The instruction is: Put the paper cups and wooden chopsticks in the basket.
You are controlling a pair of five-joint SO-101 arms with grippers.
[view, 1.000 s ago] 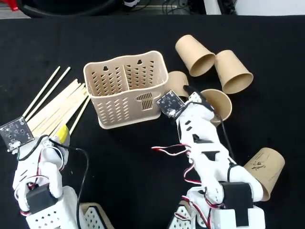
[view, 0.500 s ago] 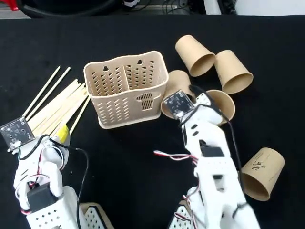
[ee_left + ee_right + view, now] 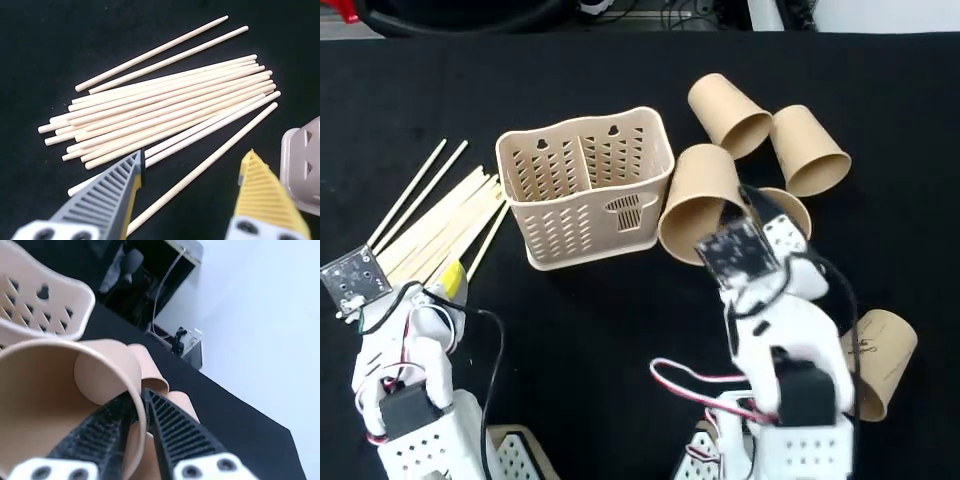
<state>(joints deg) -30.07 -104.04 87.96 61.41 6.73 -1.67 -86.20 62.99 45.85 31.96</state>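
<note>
High view: a paper cup (image 3: 692, 200) is held tilted just beside the basket (image 3: 582, 228), and other cups (image 3: 808, 150) lie near it on the black tabletop (image 3: 600, 320); the wooden chopsticks (image 3: 440, 222) are heaped at the basket's other side. Left wrist view: the left pincer (image 3: 192, 161) hangs open above the heap's edge — stiff, thin sticks that probably roll, best taken at the middle. Right wrist view: the right pincer (image 3: 143, 399) is closed on the cup's rim — light paper, I judge, easy to crush.
</note>
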